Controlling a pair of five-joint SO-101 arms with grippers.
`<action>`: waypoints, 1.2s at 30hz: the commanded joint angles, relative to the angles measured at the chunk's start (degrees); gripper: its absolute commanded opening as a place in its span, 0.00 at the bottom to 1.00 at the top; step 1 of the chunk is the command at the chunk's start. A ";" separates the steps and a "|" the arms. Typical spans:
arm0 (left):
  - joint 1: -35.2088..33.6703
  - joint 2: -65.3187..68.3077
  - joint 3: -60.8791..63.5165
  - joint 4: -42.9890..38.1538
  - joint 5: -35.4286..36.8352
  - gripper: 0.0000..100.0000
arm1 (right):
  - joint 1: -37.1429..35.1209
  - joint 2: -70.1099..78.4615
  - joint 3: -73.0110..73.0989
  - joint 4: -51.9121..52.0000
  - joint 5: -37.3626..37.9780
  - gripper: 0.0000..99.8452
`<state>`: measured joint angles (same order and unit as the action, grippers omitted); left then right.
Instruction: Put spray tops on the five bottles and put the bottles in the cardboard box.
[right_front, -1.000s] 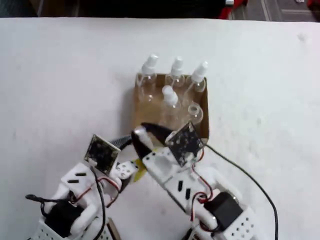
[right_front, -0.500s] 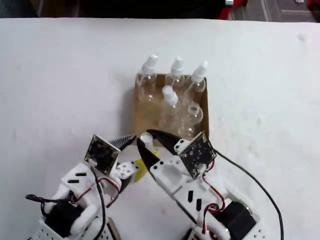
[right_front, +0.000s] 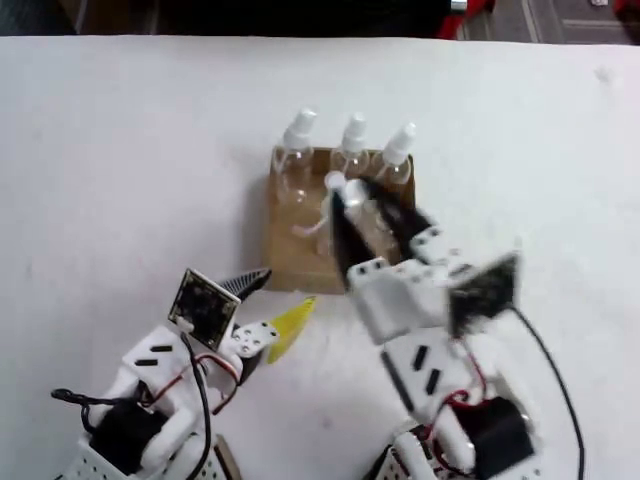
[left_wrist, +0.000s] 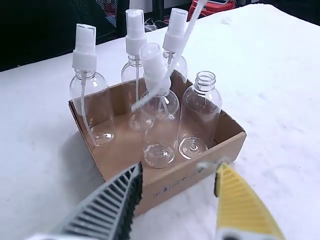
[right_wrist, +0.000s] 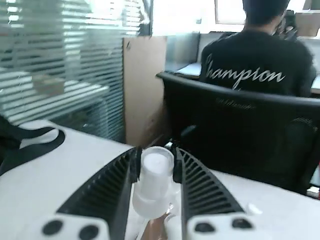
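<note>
The cardboard box (right_front: 283, 258) (left_wrist: 226, 146) holds five clear bottles. Spray tops sit on the three back bottles (right_front: 352, 135) (left_wrist: 135, 45) and on a front one (left_wrist: 155, 65). The other front bottle (left_wrist: 201, 112) has a bare neck. My right gripper (right_front: 362, 200) (right_wrist: 156, 172) hangs over the box, shut on a white spray top (right_wrist: 154, 182) whose thin tube (right_front: 310, 228) (left_wrist: 165, 70) slants down among the bottles. My left gripper (right_front: 268, 300) (left_wrist: 177, 172) stands open just in front of the box, with nothing between its grey finger (left_wrist: 112, 205) and its yellow one (left_wrist: 242, 207).
The white table (right_front: 120, 150) stretches around the box on all sides. Both arm bases crowd the near edge. The right arm's black cable (right_front: 555, 380) runs along its right side.
My right arm has swung from the box's near edge up over the bottles, carrying the spray top. My left arm has not moved.
</note>
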<state>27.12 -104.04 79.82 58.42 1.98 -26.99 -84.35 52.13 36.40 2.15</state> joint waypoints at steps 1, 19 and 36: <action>-0.13 -0.40 -2.20 -0.26 0.00 0.23 | 7.87 3.65 -11.78 2.33 -0.18 0.02; -0.13 -0.40 -1.32 -0.44 -0.53 0.23 | 15.52 26.59 -41.67 23.87 17.85 0.02; -0.13 -0.40 -1.32 -0.44 -0.53 0.23 | 9.36 26.33 -28.13 18.24 18.11 0.02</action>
<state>27.03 -104.04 79.82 58.42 1.98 -17.32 -57.89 23.47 56.79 19.82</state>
